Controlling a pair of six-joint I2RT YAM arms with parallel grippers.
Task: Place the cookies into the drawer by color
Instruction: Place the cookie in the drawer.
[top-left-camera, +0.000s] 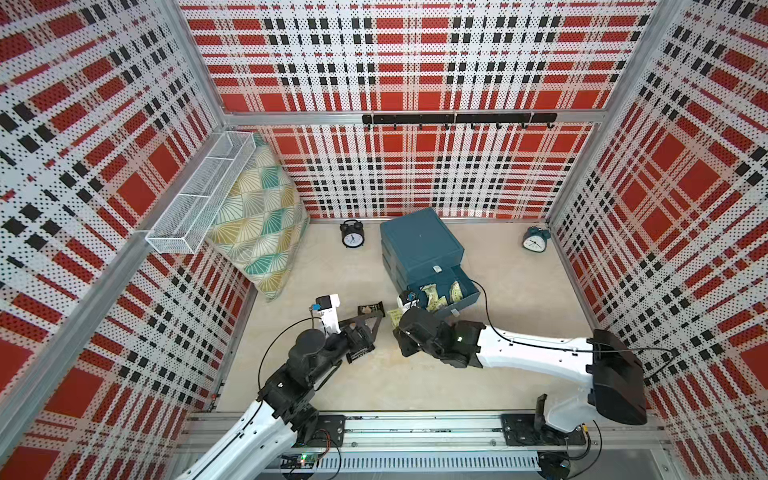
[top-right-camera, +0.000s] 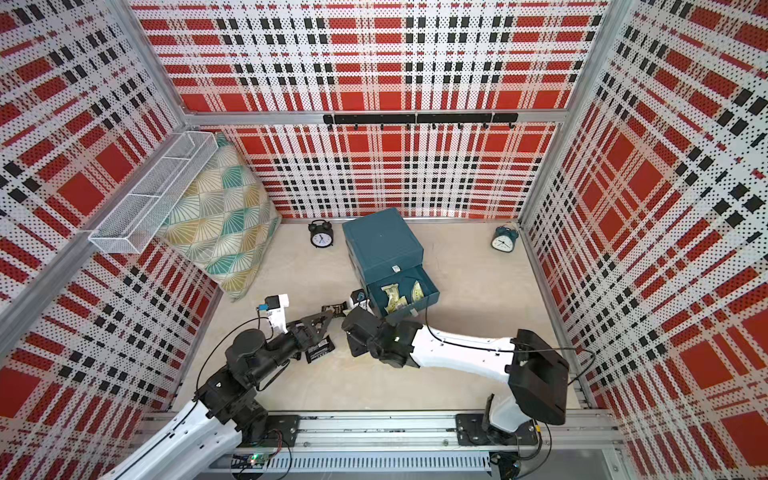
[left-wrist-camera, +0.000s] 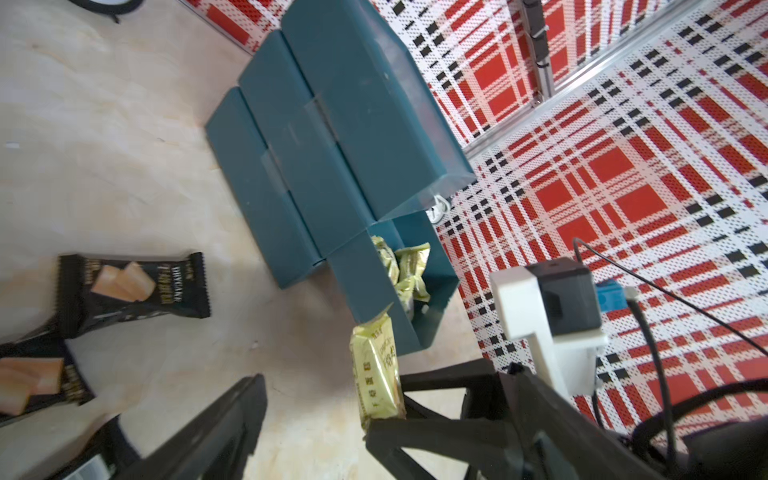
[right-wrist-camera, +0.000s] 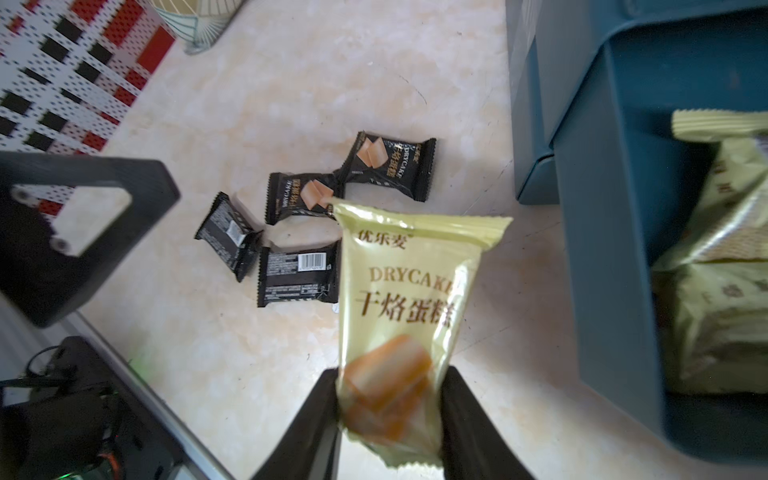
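Cookie packet (right-wrist-camera: 399, 316), yellow-gold and marked DRYCAKE, is pinched at one end between the fingers of the right tool (right-wrist-camera: 390, 376). It is held clear of the tabletop (right-wrist-camera: 249, 104), just beside the pulled-out drawer (right-wrist-camera: 615, 249). That drawer sits below the closed top one of the teal cabinet (top-left-camera: 419, 241) and holds several yellow-gold packets (top-left-camera: 436, 296). Four black packets (right-wrist-camera: 297, 274) lie clustered on the tabletop near the held packet: two show the biscuit picture, two show their backs. The left tool (top-left-camera: 374, 322) is spread with nothing between its fingers, close to the black packets. Farther back stand a black alarm clock (top-left-camera: 352, 235) and a teal alarm clock (top-left-camera: 536, 240). A patterned pillow (top-left-camera: 257, 224) leans against the side wall on the robot's left, under a white wire basket (top-left-camera: 199, 195).
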